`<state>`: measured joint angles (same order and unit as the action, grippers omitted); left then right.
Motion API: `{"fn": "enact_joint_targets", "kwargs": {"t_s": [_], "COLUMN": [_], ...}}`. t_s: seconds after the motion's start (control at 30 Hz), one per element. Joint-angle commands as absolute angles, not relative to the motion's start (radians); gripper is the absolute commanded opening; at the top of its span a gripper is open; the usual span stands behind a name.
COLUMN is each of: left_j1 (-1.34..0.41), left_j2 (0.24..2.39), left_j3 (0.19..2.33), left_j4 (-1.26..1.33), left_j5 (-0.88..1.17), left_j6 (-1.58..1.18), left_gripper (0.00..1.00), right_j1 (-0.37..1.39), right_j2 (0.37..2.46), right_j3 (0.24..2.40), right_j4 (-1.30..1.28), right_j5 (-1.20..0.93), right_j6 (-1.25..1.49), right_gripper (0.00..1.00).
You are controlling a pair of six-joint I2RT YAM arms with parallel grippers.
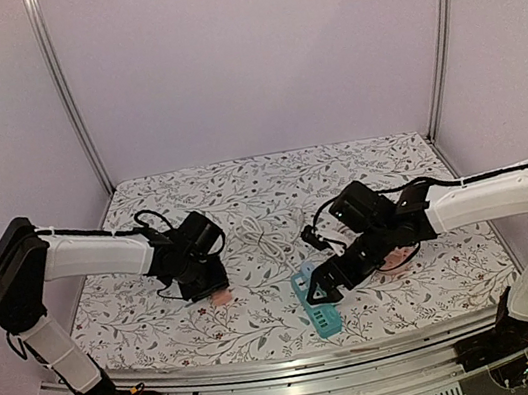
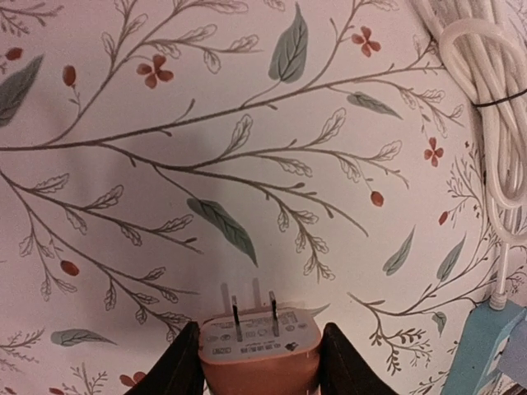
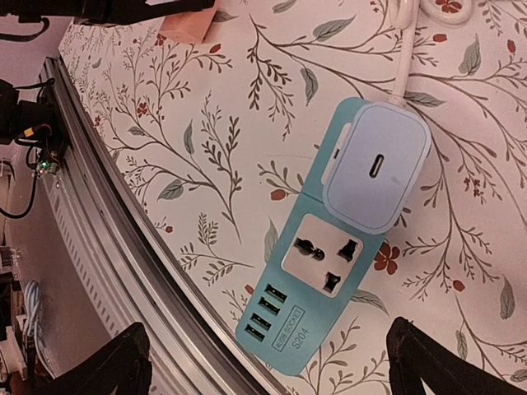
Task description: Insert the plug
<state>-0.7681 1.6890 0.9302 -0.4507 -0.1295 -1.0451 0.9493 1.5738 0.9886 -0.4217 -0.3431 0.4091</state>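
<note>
Pink two-prong plug [image 2: 259,355] left of flat teal power strip [image 3: 329,247]

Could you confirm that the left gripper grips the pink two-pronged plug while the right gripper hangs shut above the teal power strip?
No: the right wrist view shows the right gripper open above the teal power strip; the left gripper grips the pink two-pronged plug.

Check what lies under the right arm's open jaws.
The turquoise power strip on the floral cloth, universal socket and USB ports exposed. From above, the arm covers part of it.
</note>
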Motion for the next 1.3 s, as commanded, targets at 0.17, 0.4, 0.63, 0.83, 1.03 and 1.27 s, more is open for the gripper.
{"fn": "enact_joint_targets", "kwargs": {"t_s": [0.17,0.4,0.63,0.83,1.03,1.27], "left_j1": [-0.792,-0.811,-0.811,-0.810,-0.805,-0.805], "left_j2": [1.675,1.656,1.628,1.613,1.627,1.626], "left_j3": [0.907,0.927,0.969,0.996,1.049,1.123], "left_j4": [-0.288,-0.237,-0.207,-0.127,-0.061,-0.019], "left_j5": [-0.073,-0.082,-0.067,-0.035,0.019,0.059], "left_j6": [-1.059,-1.057,-1.030,-1.054,-1.085,-1.117], "left_gripper": [0.06,0.00,0.00,0.00,0.00,0.00], "right_j1": [0.955,0.955,0.964,0.974,1.005,1.033], "right_j2": [1.512,1.481,1.447,1.431,1.409,1.412], "right_j3": [0.971,0.979,0.965,0.950,0.923,0.911], "right_j4": [-0.383,-0.364,-0.300,-0.211,-0.124,-0.013], "right_j5": [-0.231,-0.088,-0.007,0.109,0.270,0.346], "right_j6": [0.427,0.460,0.490,0.524,0.537,0.540], "right_gripper": [0.99,0.99,0.99,0.99,0.99,0.99]}}
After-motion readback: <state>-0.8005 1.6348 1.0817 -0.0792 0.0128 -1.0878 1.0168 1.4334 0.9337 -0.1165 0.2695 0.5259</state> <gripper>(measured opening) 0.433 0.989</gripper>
